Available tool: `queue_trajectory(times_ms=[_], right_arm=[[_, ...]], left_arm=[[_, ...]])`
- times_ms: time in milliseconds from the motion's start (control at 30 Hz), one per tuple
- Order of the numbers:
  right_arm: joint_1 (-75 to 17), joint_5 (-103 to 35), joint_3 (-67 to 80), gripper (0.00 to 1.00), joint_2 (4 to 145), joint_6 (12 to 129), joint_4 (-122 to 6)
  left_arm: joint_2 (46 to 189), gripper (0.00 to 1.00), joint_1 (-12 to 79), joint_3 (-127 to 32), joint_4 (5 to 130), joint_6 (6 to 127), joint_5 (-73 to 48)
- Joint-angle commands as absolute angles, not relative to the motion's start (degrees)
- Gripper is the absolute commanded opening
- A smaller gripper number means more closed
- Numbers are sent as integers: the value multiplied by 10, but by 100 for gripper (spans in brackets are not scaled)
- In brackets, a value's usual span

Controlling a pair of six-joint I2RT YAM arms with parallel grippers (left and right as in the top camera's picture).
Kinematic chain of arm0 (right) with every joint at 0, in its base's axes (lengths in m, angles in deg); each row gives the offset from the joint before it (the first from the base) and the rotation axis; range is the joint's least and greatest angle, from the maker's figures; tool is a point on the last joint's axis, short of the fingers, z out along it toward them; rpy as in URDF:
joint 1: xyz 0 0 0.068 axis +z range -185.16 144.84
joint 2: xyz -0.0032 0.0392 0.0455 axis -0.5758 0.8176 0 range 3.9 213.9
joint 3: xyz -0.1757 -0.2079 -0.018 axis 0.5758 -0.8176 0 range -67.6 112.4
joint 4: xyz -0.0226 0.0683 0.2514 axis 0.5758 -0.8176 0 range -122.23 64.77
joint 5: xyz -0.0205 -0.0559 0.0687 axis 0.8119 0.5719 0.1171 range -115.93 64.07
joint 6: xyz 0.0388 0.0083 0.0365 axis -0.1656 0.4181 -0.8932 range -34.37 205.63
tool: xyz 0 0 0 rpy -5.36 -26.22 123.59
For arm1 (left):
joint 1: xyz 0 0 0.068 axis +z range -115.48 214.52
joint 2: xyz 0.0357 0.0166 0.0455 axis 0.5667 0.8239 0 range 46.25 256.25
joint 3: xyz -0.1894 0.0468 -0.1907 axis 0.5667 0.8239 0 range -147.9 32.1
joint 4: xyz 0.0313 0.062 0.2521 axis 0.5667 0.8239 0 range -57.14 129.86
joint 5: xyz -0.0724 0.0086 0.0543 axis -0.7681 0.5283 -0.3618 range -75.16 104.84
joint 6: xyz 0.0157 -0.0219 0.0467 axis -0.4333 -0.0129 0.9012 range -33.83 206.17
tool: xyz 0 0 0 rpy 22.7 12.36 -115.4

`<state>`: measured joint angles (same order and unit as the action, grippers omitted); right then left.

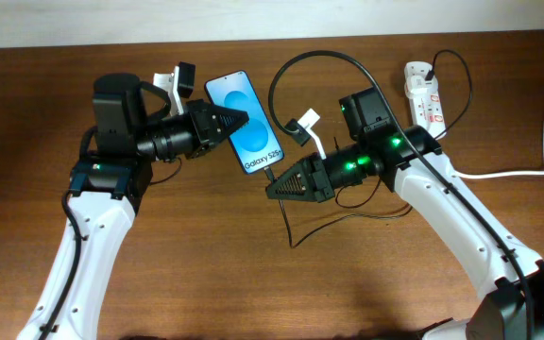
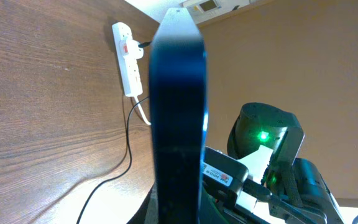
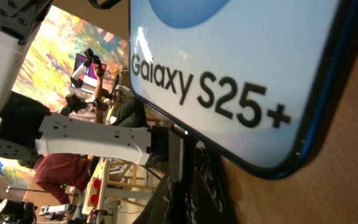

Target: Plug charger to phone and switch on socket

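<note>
Wood-grain table (image 1: pixel 253 283), both arms meeting near the top middle. Phone (image 1: pixel 246 123) sits angled there, blue screen up, with the "Galaxy S25+" line at the end nearer the right arm. It's lifted well off the wood.

Left gripper (image 1: pixel 235 121) is at the phone's long edge. The left wrist view shows the phone edge-on dead centre, where the finger gap sits, so I read it as clamped on the phone to steady it.

Right gripper (image 1: pixel 273 189) points at the phone's lower end, tip just beside it. A small dark piece sits between that tip and the phone, likely the charger's plug tip, but it's too small to tell if it's seated. The right wrist view is about half phone screen, with the room beyond. Its fingers are closed, perhaps on something thin.

Charger cable (image 1: pixel 319 55) drops from near the phone, then runs right under the right arm to the power strip (image 1: pixel 421 92) at the far right. Its black plug looks to be in the strip already. Thick white cord (image 1: pixel 508 173) runs off to the right edge.

Progress, my read:
- Strip end: plugged.
- Phone end: at or just short of insertion, unconfirmed.
- Left to do: confirm the tip is in, then press the red switch on the strip.
- Neither gripper is near the strip.
- Switch position isn't readable.
</note>
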<state>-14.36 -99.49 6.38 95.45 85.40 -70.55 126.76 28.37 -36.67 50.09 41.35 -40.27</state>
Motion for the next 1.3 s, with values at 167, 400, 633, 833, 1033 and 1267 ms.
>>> queue_trajectory(times_ms=[167, 400, 633, 833, 1033, 1267], right_arm=[[-142, -1011, 66, 4, 943, 855, -677], [-142, -1011, 66, 4, 943, 830, -634], [-142, -1012, 66, 4, 943, 747, -542], [-142, -1030, 66, 4, 943, 690, -461], [-142, -1037, 66, 4, 943, 686, -447], [-142, -1038, 66, 19, 943, 664, -458]], left_arm=[[1264, 0, 282, -373, 522, 452, -456], [1264, 0, 281, -373, 522, 471, -500], [1264, 0, 252, -373, 522, 476, -505], [1264, 0, 238, -373, 630, 562, -506], [1264, 0, 238, -373, 662, 581, -518], [1264, 0, 239, -373, 623, 580, -512]])
